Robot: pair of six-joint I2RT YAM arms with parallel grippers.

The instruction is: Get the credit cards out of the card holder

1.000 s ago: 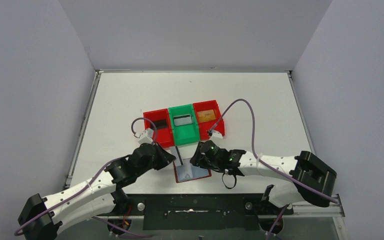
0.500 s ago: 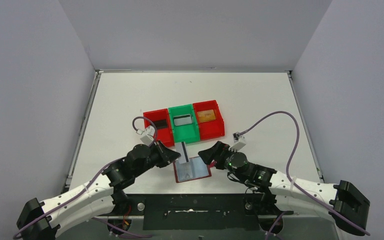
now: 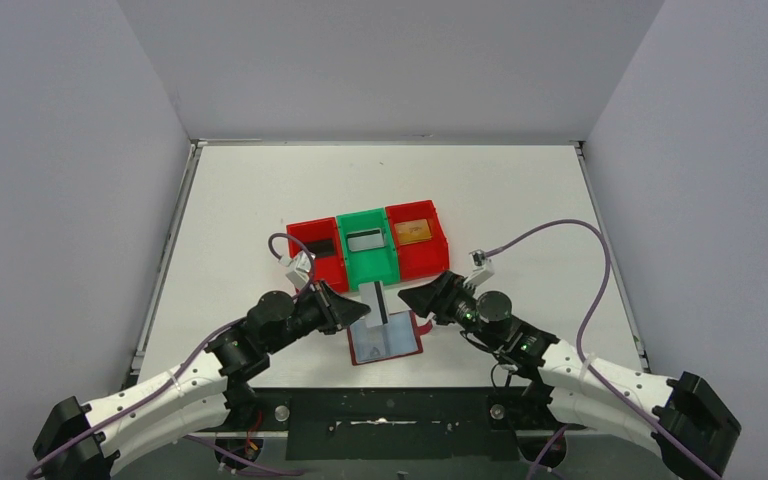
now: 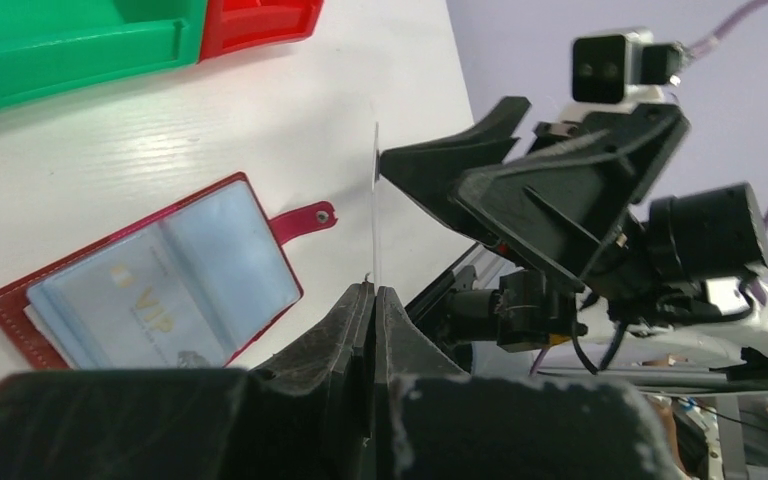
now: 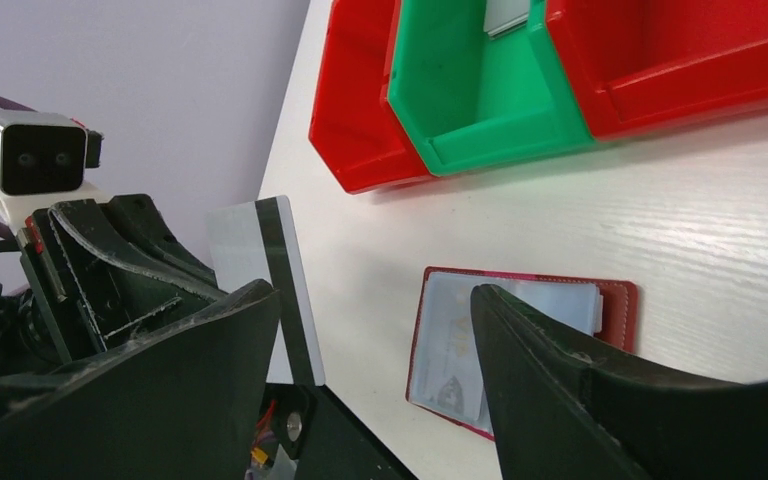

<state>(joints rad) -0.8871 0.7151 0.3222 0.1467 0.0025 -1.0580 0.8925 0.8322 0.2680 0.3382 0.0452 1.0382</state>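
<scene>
Above the table, top view: the left gripper [image 3: 356, 311] pinches a silver-grey card [image 3: 377, 302], held upright just over the far edge of the open card holder [image 3: 385, 343].
Change, top view: one second ago the right gripper [image 3: 422, 298] hung low beside the holder. Now it has swung to the right and faces the card from near, and the card shows more of its face.
Bins, top view: a black card [image 3: 318, 245] lies in the left red bin [image 3: 305, 268], a pale card [image 3: 365, 240] in the green bin [image 3: 370, 268] and a gold card [image 3: 412, 232] in the right red bin [image 3: 430, 262].
Left wrist view: the fingers are pressed together on the card's lower edge (the card is seen edge-on). The holder lies flat and open, with its snap tab [image 4: 305, 217] pointing sideways. "VIP" shows through one pocket, but whether a card remains there I cannot tell.
Right wrist view: the jaws are spread with nothing between them. The striped card stands just ahead, and the holder rests on the table [image 5: 660, 200] beyond.
Meaning for the task: this card looks free of its pocket, so probably it goes next to a bin or to the other gripper.
</scene>
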